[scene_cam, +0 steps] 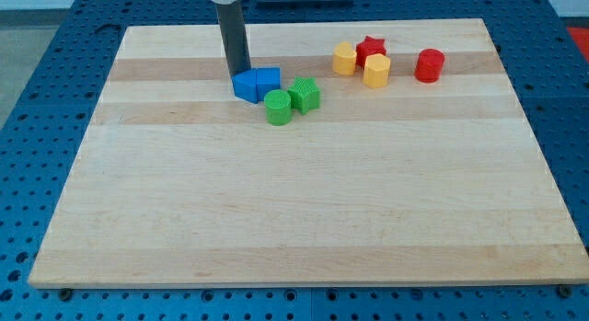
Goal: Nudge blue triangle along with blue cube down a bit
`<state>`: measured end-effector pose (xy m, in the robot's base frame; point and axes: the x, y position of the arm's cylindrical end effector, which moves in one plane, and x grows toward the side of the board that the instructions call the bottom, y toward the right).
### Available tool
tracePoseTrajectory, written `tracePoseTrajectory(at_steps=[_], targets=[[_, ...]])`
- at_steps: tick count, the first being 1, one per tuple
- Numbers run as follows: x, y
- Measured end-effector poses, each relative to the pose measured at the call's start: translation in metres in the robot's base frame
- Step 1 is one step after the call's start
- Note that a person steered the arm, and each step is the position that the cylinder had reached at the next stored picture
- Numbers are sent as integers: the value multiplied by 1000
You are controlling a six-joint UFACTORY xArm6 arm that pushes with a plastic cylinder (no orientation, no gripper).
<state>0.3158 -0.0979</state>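
Observation:
The blue triangle (246, 86) and the blue cube (268, 79) sit touching each other near the view's top, left of centre, on the wooden board (304, 211). My tip (238, 74) is at the upper left edge of the blue triangle, touching or nearly touching it. The dark rod rises straight up out of the view's top.
A green cylinder (278, 108) and a green star (305, 95) lie just below and right of the blue blocks. Further right near the top are two yellow blocks (344, 58) (376, 71), a red star (371, 49) and a red cylinder (429, 65).

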Motion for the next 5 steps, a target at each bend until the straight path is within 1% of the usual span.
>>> tracePoseTrajectory(at_steps=[2, 3, 4, 5], targets=[[5, 0], [2, -39], [5, -49], [6, -27]])
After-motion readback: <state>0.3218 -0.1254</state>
